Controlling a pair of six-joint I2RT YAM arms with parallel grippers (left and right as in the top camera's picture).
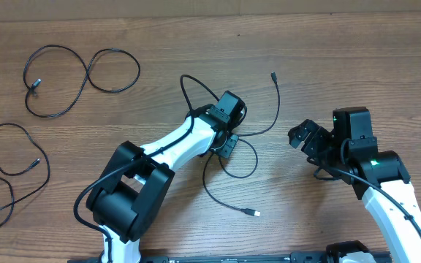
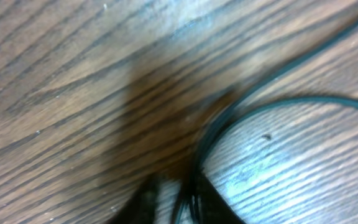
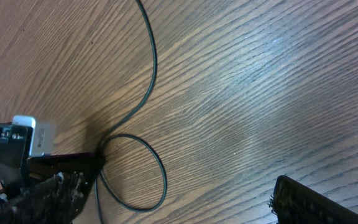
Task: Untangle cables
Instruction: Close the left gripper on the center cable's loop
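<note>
Left hand (image 1: pixel 230 144) pinching the centre cable (image 1: pixel 257 159), whose loops spread on the bench (image 1: pixel 342 58) near and right of it; right hand (image 1: pixel 303 136) spread wide, just right; other cables (image 1: pixel 88 74) looped far left

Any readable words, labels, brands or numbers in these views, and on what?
None can be read. The brown wooden table and the thin black cables carry no print; the small white block at the left edge of the right wrist view is too blurred to tell.
</note>
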